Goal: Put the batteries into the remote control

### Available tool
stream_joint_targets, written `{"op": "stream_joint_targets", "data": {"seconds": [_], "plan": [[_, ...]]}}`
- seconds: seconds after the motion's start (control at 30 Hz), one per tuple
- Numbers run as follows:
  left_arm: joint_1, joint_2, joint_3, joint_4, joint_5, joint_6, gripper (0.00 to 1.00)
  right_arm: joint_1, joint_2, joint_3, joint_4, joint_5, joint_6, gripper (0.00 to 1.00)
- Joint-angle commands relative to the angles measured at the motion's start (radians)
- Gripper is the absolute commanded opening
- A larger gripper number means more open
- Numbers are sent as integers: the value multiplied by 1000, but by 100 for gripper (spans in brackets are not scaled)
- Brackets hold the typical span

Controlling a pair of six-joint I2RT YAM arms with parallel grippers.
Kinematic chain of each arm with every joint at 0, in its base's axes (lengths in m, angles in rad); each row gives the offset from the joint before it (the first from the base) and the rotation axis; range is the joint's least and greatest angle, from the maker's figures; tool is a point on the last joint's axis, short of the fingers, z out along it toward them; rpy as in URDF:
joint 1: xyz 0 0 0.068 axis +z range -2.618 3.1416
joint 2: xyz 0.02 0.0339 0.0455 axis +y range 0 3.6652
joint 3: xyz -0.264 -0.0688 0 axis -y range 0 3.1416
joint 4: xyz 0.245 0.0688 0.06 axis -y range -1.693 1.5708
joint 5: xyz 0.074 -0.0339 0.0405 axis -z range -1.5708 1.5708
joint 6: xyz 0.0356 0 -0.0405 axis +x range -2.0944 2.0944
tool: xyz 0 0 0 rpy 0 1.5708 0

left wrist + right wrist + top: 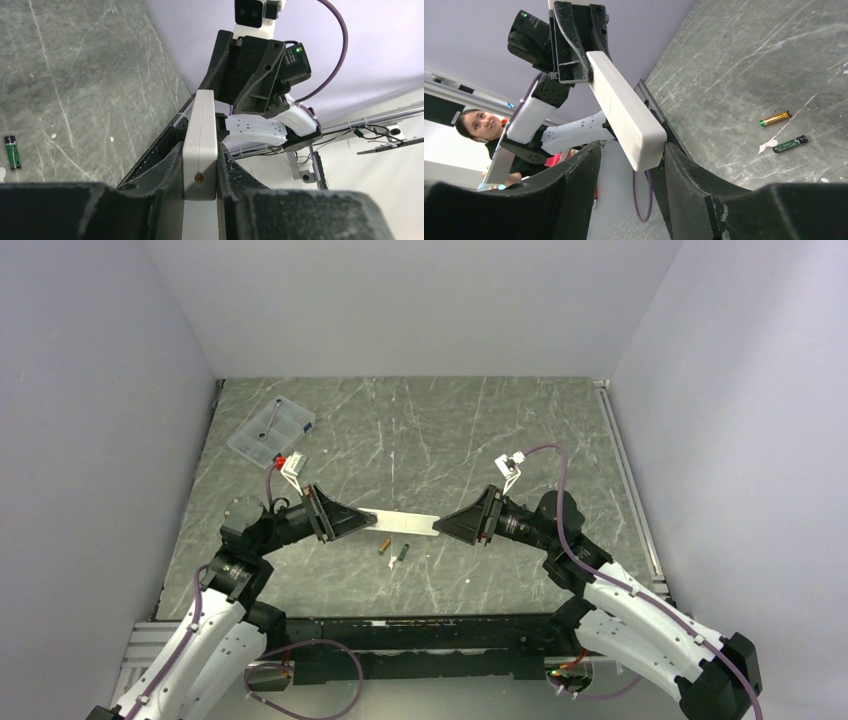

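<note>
**Remote control held between two arms.** The remote control (405, 525) hung level above the table (520, 440), bridging the gap between the arms towards the near edge. The left gripper (366, 521) was clamped narrowly on its left end, and the left wrist view showed both fingers pressed flat against the casing. The right gripper (445, 527) enclosed the right end with its jaws partly open. One finger lay against the casing and a gap showed at the other, so it had no hold there. The batteries, one copper (384, 545) and one green (402, 554), lay on the table just near of the remote, close together but apart. A clear box (270, 430) sat at the far left. The step would go best with the right jaws closing squarely on the end, so that the remote is not twisted in the left grip. Which face carried the battery bay could not be told. A white fleck (768, 145) beside the green battery was too small to identify.
</note>
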Motion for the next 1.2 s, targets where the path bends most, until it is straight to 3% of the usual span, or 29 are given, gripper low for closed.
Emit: {"op": "stream_joint_targets", "data": {"seconds": [0.0, 0.47, 1.17], "plan": [[-2, -8, 8, 72, -7, -17, 0, 3, 2, -6, 63, 2, 16, 51], [-2, -20, 37, 21, -15, 15, 0, 4, -7, -18, 53, 37, 19, 49], [-2, 4, 4, 97, -4, -21, 0, 14, 53, -4, 144, 10, 70, 46]]}}
